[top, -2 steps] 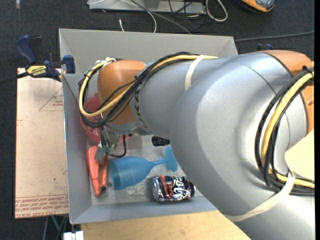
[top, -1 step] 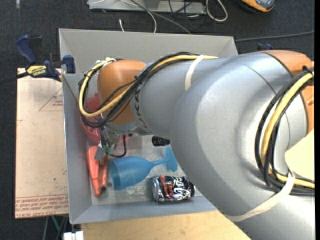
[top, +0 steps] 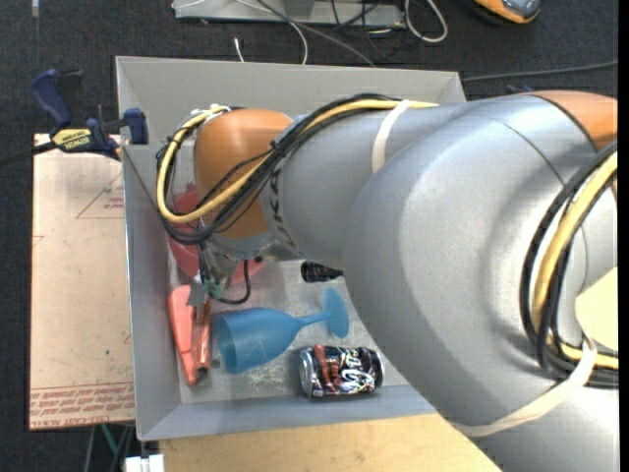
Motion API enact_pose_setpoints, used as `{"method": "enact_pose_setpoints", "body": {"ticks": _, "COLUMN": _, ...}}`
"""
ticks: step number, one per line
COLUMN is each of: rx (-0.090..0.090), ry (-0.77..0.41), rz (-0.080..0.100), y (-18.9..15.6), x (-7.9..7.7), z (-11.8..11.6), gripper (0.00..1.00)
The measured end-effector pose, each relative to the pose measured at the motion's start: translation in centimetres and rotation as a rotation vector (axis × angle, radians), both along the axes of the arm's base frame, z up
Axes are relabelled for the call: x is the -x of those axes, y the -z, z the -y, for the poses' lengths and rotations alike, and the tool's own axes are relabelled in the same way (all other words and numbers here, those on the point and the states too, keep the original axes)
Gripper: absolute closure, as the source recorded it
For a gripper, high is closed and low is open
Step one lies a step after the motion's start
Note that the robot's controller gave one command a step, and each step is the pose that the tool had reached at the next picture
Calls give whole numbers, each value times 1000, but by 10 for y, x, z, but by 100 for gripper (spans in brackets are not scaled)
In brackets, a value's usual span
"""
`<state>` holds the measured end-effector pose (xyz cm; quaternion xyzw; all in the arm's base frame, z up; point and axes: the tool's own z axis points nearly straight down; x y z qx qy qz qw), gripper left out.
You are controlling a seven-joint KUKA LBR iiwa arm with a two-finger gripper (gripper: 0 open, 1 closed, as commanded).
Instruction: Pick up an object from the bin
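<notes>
My gripper (top: pixel 218 271) hangs low at the bin's left side, below the arm's orange cover. Directly under and to the left of it lies a long salmon-pink piece (top: pixel 182 330) with a darker orange-brown strip (top: pixel 201 347) along its right edge, close to the left wall. A blue plastic goblet (top: pixel 260 335) lies on its side just right of the gripper, its foot pointing right. A red thing (top: pixel 183 254) shows behind the gripper, mostly hidden by the cover.
A crushed dark drinks can (top: pixel 340 371) lies near the bin's front wall. A small black thing (top: pixel 319 271) peeks out under the arm. The arm covers the bin's middle and right.
</notes>
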<state>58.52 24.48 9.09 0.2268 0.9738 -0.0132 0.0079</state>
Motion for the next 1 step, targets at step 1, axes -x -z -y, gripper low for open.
{"method": "enact_pose_setpoints", "body": {"ticks": 1, "rx": -4, "ry": 0, "rz": 0, "y": -40, "x": 0, "z": -2, "gripper": 100}}
